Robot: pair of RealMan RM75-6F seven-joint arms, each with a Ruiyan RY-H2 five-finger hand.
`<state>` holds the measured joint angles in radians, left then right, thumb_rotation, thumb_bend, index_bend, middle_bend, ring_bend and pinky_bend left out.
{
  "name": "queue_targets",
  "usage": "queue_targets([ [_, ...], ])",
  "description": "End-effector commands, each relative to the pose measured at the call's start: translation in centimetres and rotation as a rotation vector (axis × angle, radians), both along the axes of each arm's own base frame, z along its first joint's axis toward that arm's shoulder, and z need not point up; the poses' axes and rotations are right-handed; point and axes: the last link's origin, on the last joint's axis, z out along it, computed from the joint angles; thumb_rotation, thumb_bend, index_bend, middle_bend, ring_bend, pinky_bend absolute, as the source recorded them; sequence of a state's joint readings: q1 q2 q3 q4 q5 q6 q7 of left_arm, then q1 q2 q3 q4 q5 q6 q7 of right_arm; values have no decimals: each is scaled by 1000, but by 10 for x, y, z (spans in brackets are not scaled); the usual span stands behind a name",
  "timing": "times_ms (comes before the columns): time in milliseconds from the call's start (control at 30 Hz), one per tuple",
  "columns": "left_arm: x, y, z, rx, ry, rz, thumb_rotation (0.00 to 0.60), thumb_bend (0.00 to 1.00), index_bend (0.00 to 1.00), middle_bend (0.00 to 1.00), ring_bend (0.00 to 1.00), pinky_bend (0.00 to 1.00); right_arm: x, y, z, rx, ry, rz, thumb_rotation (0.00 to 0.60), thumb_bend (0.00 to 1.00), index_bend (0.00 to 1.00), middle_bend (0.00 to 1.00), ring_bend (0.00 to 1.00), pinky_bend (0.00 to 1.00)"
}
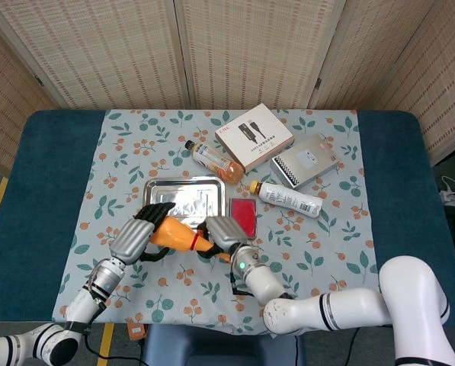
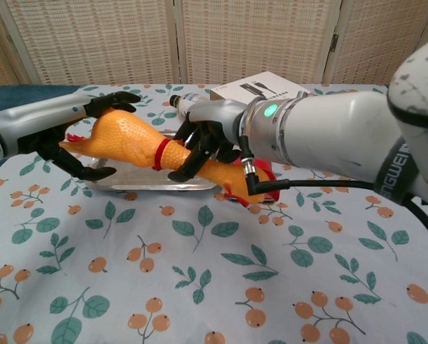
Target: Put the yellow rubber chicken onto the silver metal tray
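The yellow rubber chicken (image 1: pixel 175 233) (image 2: pixel 124 136) hangs in the air over the near edge of the silver metal tray (image 1: pixel 160 192) (image 2: pixel 149 185), lying lengthwise with its head to the right. My left hand (image 1: pixel 138 234) (image 2: pixel 74 136) cups its leg end, with fingers over the top and under the body. My right hand (image 1: pixel 222 231) (image 2: pixel 199 143) grips it around the neck, by the red band. The tray's floor looks bare in the head view.
A red flat case (image 1: pixel 244 214) lies right of the tray. Behind are an orange drink bottle (image 1: pixel 212 160), a white cable box (image 1: pixel 254 136), a grey box (image 1: pixel 306 161) and a white bottle (image 1: pixel 289 198). A floral cloth (image 2: pixel 214 287) covers the table.
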<state>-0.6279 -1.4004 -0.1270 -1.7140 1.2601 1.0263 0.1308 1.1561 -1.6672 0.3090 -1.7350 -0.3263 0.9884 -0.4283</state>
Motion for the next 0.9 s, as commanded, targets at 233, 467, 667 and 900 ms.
queue_targets([
  [233, -1, 0, -6, -30, 30, 0, 600, 320, 0, 0, 0, 62, 7, 0, 2, -22, -24, -9, 600, 311, 906, 646, 793, 1000],
  [467, 1, 2, -8, -12, 21, 0, 600, 320, 31, 29, 16, 125, 9, 1, -1, -4, 4, -7, 600, 311, 907, 646, 793, 1000],
  [667, 5, 2, -10, 21, -39, 4, 600, 339, 563, 533, 444, 567, 13, 0, -1, -11, -12, -14, 600, 310, 907, 646, 793, 1000],
  [900, 5, -3, -16, -6, -31, -13, 600, 500, 913, 863, 739, 911, 16, -3, 3, -44, -27, -37, 600, 311, 906, 646, 793, 1000],
])
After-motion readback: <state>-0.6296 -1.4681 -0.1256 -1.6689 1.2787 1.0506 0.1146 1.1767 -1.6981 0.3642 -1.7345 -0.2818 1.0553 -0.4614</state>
